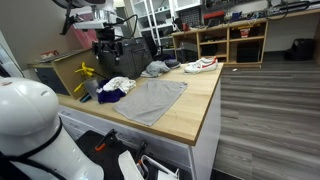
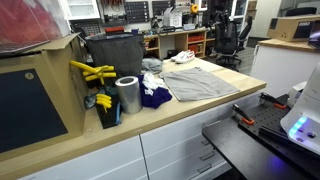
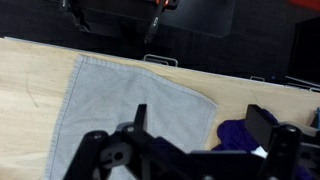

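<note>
A: What is seen on the tabletop [image 1: 195, 112]?

B: A grey cloth [image 1: 150, 100] is spread flat on the light wooden surface and reaches close to one long edge. Just beside it a purple cloth [image 2: 155, 96] is crumpled, and a white cloth [image 1: 118, 84] is laid partly on it. A silver roll [image 2: 127, 95] is stood upright near some yellow clamps [image 2: 92, 72]. At the far end a pair of white shoes [image 1: 201, 65] and a heap of grey clothing [image 1: 157, 69] are found.

A: And how is the tool [image 3: 200, 125] placed?

B: In the wrist view it is seen from behind, above the tabletop. Its two dark fingers [image 3: 140, 115] are held wide apart and nothing is clamped between them. Beyond them the grey cloth is seen, with the purple cloth towards one side. The cloth is not touched. In an exterior view the robot arm [image 1: 107, 42] is seen over the back part of the tabletop, near the purple cloth.

A: What kind of room is shown?

B: A workshop or a lab is suggested. White drawers [image 2: 175, 145] are built under the tabletop. Wooden shelves [image 1: 235, 40] with open compartments are set against the far wall, and the floor [image 1: 270, 110] is covered with grey planks. An office chair [image 2: 228, 40] is seen further back.
</note>
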Robot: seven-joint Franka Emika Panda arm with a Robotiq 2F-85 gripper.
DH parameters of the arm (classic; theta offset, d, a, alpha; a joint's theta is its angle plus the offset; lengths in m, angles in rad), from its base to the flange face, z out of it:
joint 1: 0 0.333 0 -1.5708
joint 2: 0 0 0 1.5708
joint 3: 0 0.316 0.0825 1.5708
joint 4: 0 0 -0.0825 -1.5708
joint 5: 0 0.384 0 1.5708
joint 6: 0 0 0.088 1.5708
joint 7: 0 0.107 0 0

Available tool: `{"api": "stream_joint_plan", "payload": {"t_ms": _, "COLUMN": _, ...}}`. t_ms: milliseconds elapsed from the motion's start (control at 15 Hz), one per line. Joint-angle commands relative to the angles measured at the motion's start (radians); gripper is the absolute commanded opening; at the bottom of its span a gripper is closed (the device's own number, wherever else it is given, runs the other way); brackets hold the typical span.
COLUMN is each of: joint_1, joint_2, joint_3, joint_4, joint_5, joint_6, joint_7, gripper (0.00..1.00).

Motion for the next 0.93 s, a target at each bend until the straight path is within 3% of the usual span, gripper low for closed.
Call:
{"api": "stream_joint_plan", "payload": {"t_ms": 0, "joint_1": -0.017, "joint_2": 0.043, "joint_3": 0.019, "joint_4": 0.035, "joint_5": -0.018, "joint_6": -0.001, "joint_7": -0.008, "gripper": 1.00}}
{"api": "stream_joint_plan", "payload": {"t_ms": 400, "joint_1": -0.003, "joint_2": 0.181, "joint_3": 0.080, "joint_4": 0.155, "joint_5": -0.080, "joint_6": 0.030, "joint_7": 0.054, "gripper": 1.00}}
{"api": "stream_joint_plan", "payload": {"t_ms": 867, "joint_1": 0.035, "joint_2": 0.401, "joint_3": 0.164, "joint_4": 0.381, "joint_5": -0.210, "joint_6": 0.027, "joint_7": 0.052, "gripper": 1.00}}
